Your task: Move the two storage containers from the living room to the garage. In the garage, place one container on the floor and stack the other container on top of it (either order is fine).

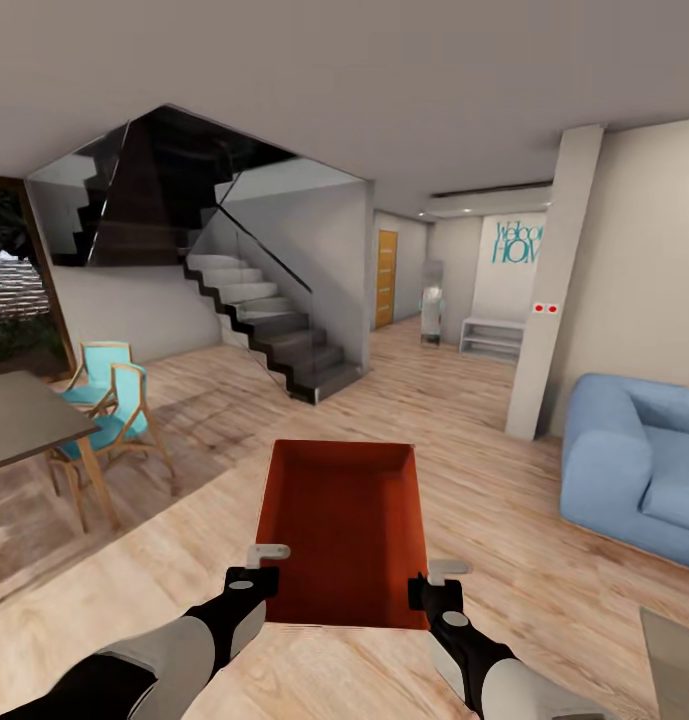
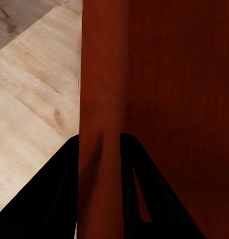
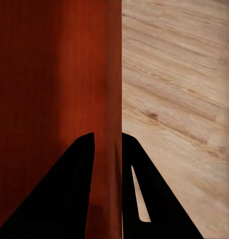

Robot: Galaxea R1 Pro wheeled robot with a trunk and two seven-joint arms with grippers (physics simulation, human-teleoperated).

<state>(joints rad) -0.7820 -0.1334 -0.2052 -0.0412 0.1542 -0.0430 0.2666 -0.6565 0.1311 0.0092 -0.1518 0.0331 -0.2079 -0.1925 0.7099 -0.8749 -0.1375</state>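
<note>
Light wood plank flooring [image 1: 504, 500] runs under me through the living room. I carry one storage container [image 1: 344, 530] low in front of me, open side up, between my arms. My left jaws [image 1: 256, 572] pinch its left wall, my right jaws [image 1: 436, 582] its right wall; each wrist view shows the red wall [image 2: 102, 99] clamped between my two black fingers [image 3: 69, 189]. Farther off stand a table [image 1: 24, 415] with blue chairs [image 1: 109, 400], a blue sofa [image 1: 634, 460], then the staircase [image 1: 274, 330].

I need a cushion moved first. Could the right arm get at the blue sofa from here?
Probably not. The right gripper is shut on the red-orange open box's wall, sharing the carry with the left gripper; the blue sofa sits farther off.
</note>
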